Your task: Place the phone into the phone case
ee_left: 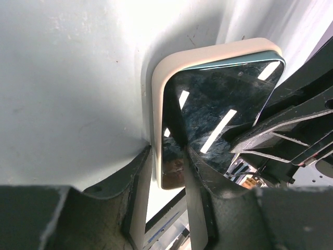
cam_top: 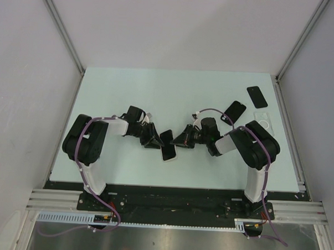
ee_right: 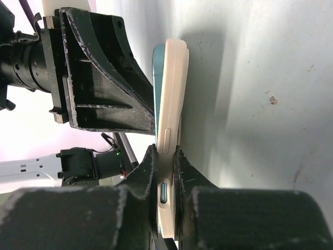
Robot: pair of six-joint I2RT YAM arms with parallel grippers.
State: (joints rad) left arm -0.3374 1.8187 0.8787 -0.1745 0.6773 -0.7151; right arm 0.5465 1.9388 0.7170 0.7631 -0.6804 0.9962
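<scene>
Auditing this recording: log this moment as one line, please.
phone in cream phone case, teal edge exposed | left gripper partly open around its edge | right gripper clamped on it | seating: unclear

in the top view the phone [cam_top: 168,150] and its pale case [cam_top: 170,160] are too small, and too crowded by the left gripper [cam_top: 158,141] and right gripper [cam_top: 178,140], to tell how fully one sits in the other. in the left wrist view the phone's lower end is hidden between the left gripper's fingers [ee_left: 208,219], and the right gripper is cut off by the picture's right edge. in the right wrist view the left gripper covers most of the phone's face, and the case's bottom end is lost behind the right gripper's fingers [ee_right: 140,187] and the lower edge.
</scene>
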